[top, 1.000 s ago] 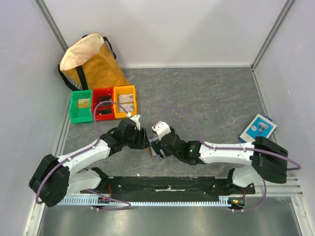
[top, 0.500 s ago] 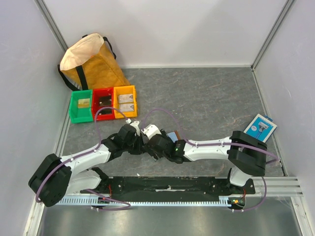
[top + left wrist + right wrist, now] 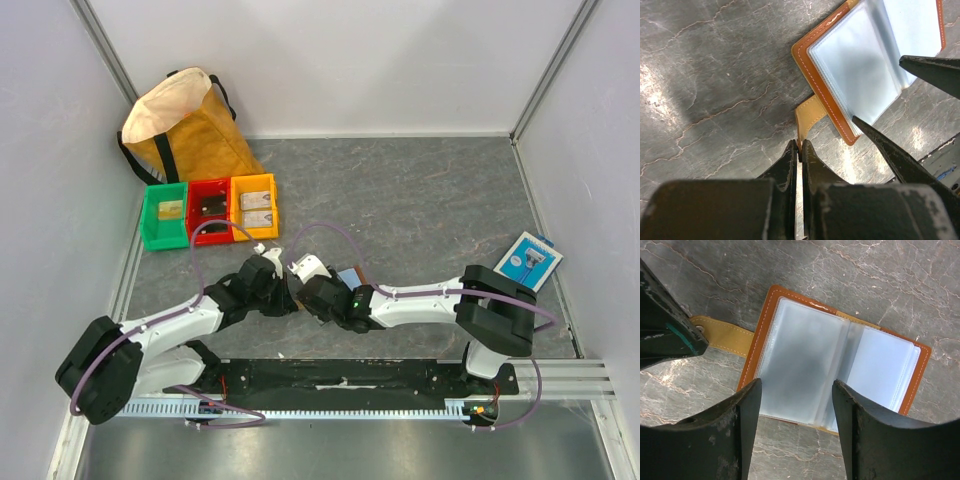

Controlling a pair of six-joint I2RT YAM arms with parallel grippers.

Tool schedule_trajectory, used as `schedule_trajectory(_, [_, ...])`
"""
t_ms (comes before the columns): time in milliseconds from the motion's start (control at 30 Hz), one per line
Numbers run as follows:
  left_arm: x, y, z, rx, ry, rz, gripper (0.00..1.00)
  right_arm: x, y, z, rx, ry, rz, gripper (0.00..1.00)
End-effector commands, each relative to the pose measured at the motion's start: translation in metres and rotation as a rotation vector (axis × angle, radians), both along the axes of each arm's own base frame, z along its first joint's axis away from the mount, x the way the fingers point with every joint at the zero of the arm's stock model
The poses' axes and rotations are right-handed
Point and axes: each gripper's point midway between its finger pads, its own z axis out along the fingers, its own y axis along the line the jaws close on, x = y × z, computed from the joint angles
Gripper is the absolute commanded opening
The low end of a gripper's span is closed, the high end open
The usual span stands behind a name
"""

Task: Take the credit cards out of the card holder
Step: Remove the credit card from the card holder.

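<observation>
Brown leather card holder (image 3: 835,365) now lies open on grey bench (image 3: 420,190); left fingers (image 3: 792,155) pinch its tan strap (image 3: 810,115), right fingers (image 3: 747,410) just arrived above it, spread. Sleeve access looks ready.

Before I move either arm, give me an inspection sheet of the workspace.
Surface: grey stone-look tabletop, nothing spilled seen.
Job's things: card holder lies open, clear sleeves up, no card seen in them; credit cards lie in the coloured bins.
Clutter: blue-and-white packet at right; yellow bag in the far left corner.
Grippers: left pincer shut on the holder's strap; right pincer open over the sleeves.
Cables: purple cables loop above both wrists.
Surroundings: white walls, nothing else seen.
</observation>
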Motion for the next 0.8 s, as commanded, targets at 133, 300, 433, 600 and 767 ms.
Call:
schedule_trajectory(133, [-0.004, -0.002, 0.006, -0.033, 0.005, 0.002, 0.02, 0.007, 0.001, 0.006, -0.003, -0.039, -0.028, 0.6])
schedule_trajectory(300, [-0.007, -0.002, 0.006, -0.039, 0.009, 0.002, 0.02, -0.001, 0.016, 0.011, 0.057, 0.005, 0.023, 0.63])
schedule_trajectory(433, [-0.007, -0.003, 0.006, -0.042, 0.012, 0.002, 0.02, -0.006, 0.025, 0.015, 0.107, 0.029, 0.039, 0.66])
schedule_trajectory(600, [-0.008, -0.003, 0.007, -0.048, 0.014, 0.001, 0.02, -0.004, 0.025, 0.01, 0.094, 0.026, 0.027, 0.68])
schedule_trajectory(767, [-0.01, -0.002, 0.008, -0.051, 0.016, -0.002, 0.02, 0.006, 0.01, 0.003, 0.034, -0.014, -0.027, 0.68])
